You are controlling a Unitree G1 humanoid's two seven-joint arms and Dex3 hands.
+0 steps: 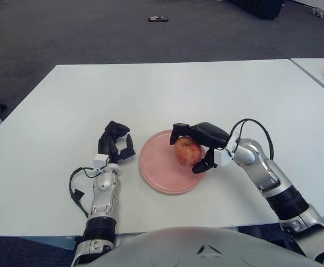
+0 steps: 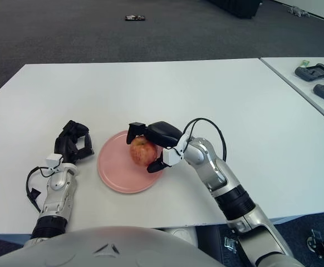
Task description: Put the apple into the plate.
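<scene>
Right robot hand (image 1: 198, 147) wrapped around the round red-yellow apple (image 1: 187, 151), low over the flat pink plate's (image 1: 159, 175) right half on the white desk (image 1: 167, 89). Best to lower until seated, then spread fingers slowly, preventing rolling. Left robot hand (image 1: 115, 143) curled, empty, left of plate.

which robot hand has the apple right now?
The right robot hand, closed around the red apple over the round pink plate. The left robot hand shows left of the plate, curled, holding nothing.
</scene>
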